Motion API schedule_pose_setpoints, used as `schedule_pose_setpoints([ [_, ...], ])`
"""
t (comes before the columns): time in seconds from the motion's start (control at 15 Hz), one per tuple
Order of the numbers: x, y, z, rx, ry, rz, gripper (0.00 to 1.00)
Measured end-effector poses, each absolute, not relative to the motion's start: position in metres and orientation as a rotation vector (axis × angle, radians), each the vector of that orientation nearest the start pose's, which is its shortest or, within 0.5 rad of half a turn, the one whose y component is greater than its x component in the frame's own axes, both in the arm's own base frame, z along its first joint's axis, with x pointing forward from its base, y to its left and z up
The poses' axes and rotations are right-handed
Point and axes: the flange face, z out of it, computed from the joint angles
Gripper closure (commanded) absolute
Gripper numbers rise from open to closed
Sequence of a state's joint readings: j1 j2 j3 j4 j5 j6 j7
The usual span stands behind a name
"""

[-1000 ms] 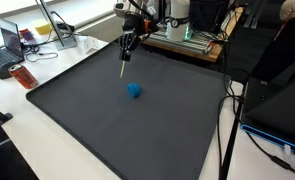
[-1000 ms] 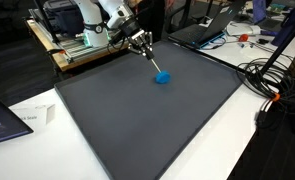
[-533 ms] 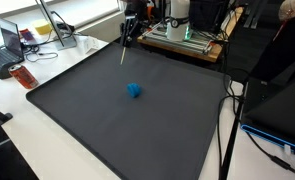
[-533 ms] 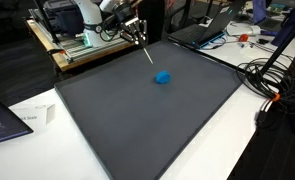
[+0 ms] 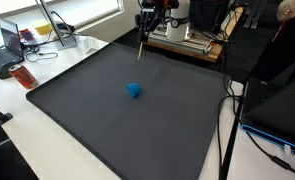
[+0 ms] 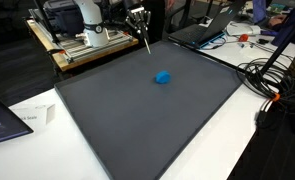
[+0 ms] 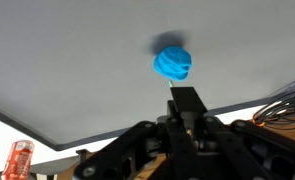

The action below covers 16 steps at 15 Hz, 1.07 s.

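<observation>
**Claw pinching a thin rod above the far edge of the mat**

Held item: your claw (image 5: 144,18) is pressed together on a thin rod (image 5: 140,45). The rod hangs from it nearly upright, tip down. In both exterior views the tip sits over the far part of the dark mat (image 5: 87,115), close to the edge nearest the robot's base. Neither view shows whether the tip touches the mat.

From the opposite side, the rod (image 6: 145,40) slants slightly below the claw (image 6: 138,15).

Nearest item: a small blue lump (image 5: 134,90) lies on the mat, toward its middle and well apart from the rod tip. Nothing touches it. It also shows in an exterior view (image 6: 163,77), alone on the dark surface.

Wrist view: the blue lump (image 7: 173,63) sits beyond the dark claw (image 7: 185,105), with grey mat all around it.

Surroundings:
- The mat covers most of the white table (image 5: 12,150).
- An orange can (image 5: 24,77) lies off the mat's edge.
- A laptop (image 5: 7,45) stands behind the can.
- Cables (image 6: 272,80) trail along the table on one side of the mat.
- A paper slip (image 6: 27,118) rests near a corner.
</observation>
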<state>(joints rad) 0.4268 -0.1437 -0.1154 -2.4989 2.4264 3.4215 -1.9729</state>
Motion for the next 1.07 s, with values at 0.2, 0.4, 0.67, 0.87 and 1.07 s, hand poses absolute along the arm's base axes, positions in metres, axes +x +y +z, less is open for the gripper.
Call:
schedule_pose_setpoints([
  [0.2,0.362,0.061,0.332,-3.002,0.307,-0.798,0.97],
  [0.4,0.363,0.062,0.348,-3.071,0.327,-0.765,0.97],
  [0.67,0.36,0.046,0.369,-3.141,0.366,-0.691,0.97],
  [0.87,0.366,0.022,0.396,-3.153,0.346,-0.635,0.97],
  [1.07,0.393,-0.001,0.422,-3.077,0.293,-0.69,0.97],
])
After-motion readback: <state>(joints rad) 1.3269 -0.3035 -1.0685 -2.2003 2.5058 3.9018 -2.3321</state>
